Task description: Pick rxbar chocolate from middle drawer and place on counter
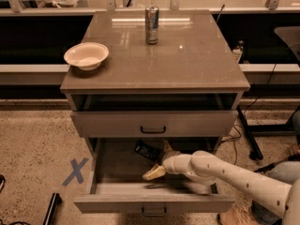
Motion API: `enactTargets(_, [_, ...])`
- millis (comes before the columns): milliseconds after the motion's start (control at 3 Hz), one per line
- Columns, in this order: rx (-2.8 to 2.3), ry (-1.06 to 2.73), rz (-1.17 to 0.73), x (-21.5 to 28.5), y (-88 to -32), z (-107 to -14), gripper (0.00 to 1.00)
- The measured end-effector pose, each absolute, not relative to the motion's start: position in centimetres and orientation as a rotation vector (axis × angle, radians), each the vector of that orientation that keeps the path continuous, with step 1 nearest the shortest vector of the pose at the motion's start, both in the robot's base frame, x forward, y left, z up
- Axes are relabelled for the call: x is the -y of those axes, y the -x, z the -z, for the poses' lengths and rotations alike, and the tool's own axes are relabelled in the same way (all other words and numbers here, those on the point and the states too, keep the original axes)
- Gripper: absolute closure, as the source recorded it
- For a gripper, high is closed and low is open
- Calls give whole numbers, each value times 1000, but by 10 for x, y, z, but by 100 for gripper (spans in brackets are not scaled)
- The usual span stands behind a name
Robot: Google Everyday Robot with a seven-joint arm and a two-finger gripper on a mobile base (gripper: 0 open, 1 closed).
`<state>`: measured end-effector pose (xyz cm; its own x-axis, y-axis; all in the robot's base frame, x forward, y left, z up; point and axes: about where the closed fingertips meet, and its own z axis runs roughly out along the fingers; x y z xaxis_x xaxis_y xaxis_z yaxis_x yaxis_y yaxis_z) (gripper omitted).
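Hovering in middle drawer (187, 203): tool (158, 161), spread wide | rxbar chocolate (146, 150): flat, black wrapper, just beside

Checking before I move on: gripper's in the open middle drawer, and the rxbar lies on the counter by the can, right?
No: camera view shows the rxbar chocolate lying in the middle drawer, near the gripper, not on the counter.
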<state>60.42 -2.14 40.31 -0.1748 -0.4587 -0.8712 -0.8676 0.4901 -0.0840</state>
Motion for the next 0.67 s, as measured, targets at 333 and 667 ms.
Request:
enactTargets(333, [-1818,1090,-571,20,-612,-397,0])
enactTargets(667, [-1833,1090,-568,15,-620,-390,6])
